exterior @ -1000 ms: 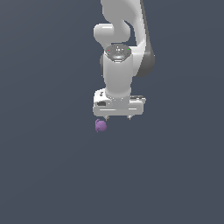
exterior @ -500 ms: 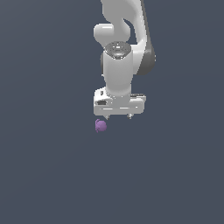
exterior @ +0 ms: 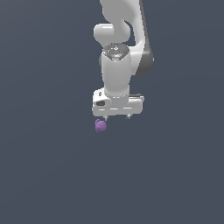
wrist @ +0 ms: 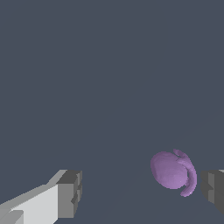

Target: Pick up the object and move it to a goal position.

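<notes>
**Spread pincer poised over the purple lump**

No container of any kind appeared in either view; the purple lump (exterior: 101, 126) lay alone on the plain dark grey surface (exterior: 48, 175).

In the exterior view the white arm (exterior: 117, 65) pointed straight down, and the pincer (exterior: 117, 117) hung just above the lump. The lump sat under the pincer's end on the exterior view's left, below one fingertip rather than under the middle of the hand. From there the finger gap was hard to judge, as only two short tips showed beneath the white hand body.

The wrist view settled it: the pincer (wrist: 142, 192) was spread wide, its two grey pads far apart and pinching nothing. The lump (wrist: 171, 170) lay between them, just beside one finger (wrist: 213, 189) and well apart from the other (wrist: 69, 194). That view also showed the lump's curved knobby ridge on the side facing the nearer finger, a detail too small to make out from outside.
</notes>
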